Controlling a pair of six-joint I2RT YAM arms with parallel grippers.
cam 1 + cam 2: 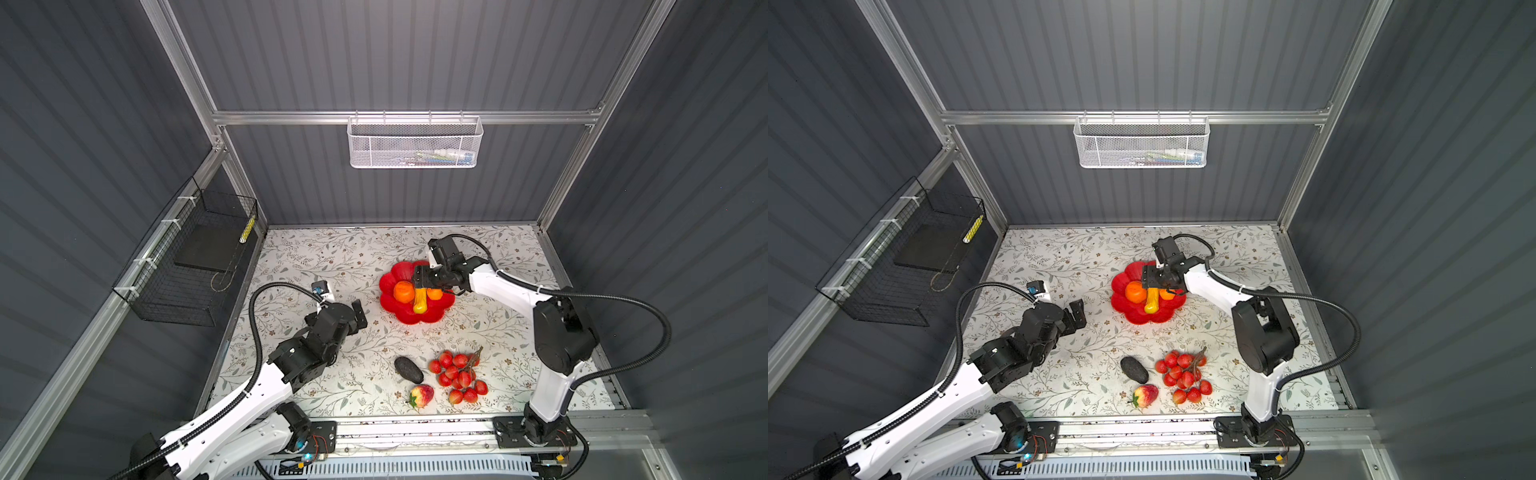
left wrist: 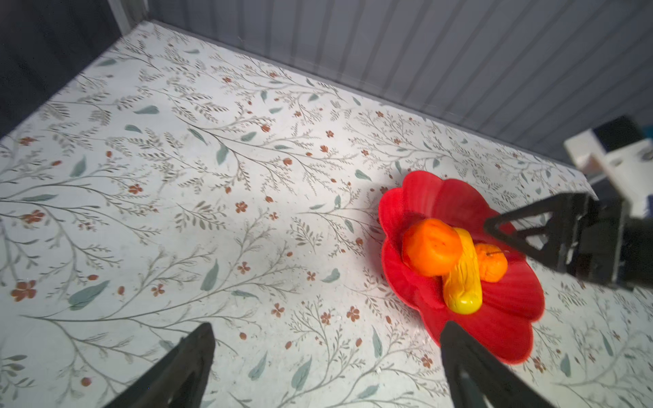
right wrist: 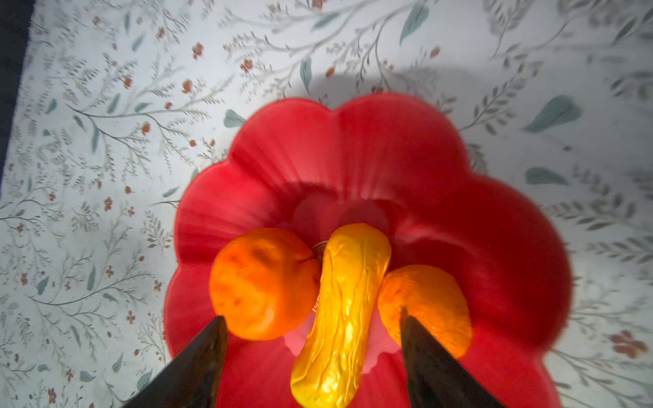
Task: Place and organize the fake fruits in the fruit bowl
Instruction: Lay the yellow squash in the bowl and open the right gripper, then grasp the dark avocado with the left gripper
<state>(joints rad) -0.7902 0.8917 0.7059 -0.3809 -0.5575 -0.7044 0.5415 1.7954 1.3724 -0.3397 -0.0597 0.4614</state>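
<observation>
Over the bowl [image 1: 415, 318], your right tool [image 3: 312, 314] stands spread, the curved fruit [image 1: 419, 302] lying free between its jaws.
Wedged between two oranges [image 1: 404, 291], it shouldn't roll; avocado [image 1: 408, 369], strawberry [image 1: 422, 395] and berries [image 1: 457, 376] wait on the counter [image 1: 332, 374]; your left tool [image 1: 359, 316] hangs spread, empty.

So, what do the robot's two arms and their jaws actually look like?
The left arm and right arm match: glossy white shells on the long links, black motor housings at the joints. A black ribbed cable conduit loops beside each, fastened with white ties. The jaws are black wedges with triangular cut-outs. Each arm stands on a black base plate on an aluminium rail.
</observation>
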